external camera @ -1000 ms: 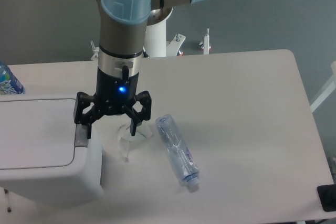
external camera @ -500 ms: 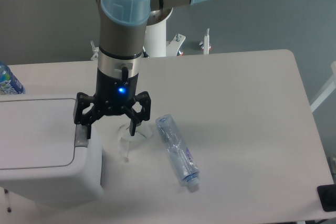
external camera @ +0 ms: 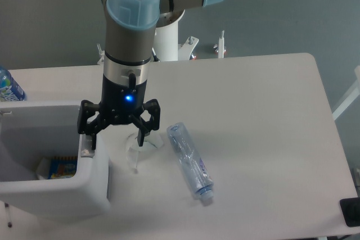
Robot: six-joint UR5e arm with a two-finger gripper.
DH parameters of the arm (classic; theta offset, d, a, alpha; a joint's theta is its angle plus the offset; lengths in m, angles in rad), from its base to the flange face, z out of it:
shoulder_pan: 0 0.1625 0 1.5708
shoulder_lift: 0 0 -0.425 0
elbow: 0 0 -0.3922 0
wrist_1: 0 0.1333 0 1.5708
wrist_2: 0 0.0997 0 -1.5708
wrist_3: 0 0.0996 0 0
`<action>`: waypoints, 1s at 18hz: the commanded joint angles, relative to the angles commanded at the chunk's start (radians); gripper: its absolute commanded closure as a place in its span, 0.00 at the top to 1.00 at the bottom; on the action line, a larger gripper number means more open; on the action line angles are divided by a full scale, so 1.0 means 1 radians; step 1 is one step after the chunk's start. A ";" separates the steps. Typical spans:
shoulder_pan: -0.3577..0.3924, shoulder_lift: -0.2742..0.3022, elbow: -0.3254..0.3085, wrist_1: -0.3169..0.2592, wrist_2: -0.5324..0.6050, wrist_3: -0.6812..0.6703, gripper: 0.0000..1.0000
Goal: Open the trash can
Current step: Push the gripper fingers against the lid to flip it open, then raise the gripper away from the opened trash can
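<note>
The large white trash can [external camera: 90,186] stands at the table's left front. Its lid has swung up out of sight and the inside shows, with a blue and yellow packet [external camera: 61,167] and white paper at the bottom. The grey push tab [external camera: 86,145] sits on the can's right rim. My gripper [external camera: 114,139] hangs fingers down with its jaws spread wide. Its left finger [external camera: 88,136] rests on the push tab and its right finger [external camera: 142,135] hangs over the table beside the can. It holds nothing.
A clear plastic bottle [external camera: 190,162] lies on the white table [external camera: 253,116] right of my gripper. A transparent item [external camera: 138,145] lies on the table below the right finger. Another bottle [external camera: 8,87] stands behind the can at the left edge.
The trash can's flat lid was closed in both earlier frames; now it is gone from the top and the inside is open to view. My gripper has barely moved.
</note>
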 joint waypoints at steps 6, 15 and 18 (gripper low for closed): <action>0.020 0.006 0.101 0.006 0.012 0.017 1.00; 0.234 0.064 0.103 -0.003 0.118 0.226 1.00; 0.296 0.097 0.072 -0.023 0.123 0.386 1.00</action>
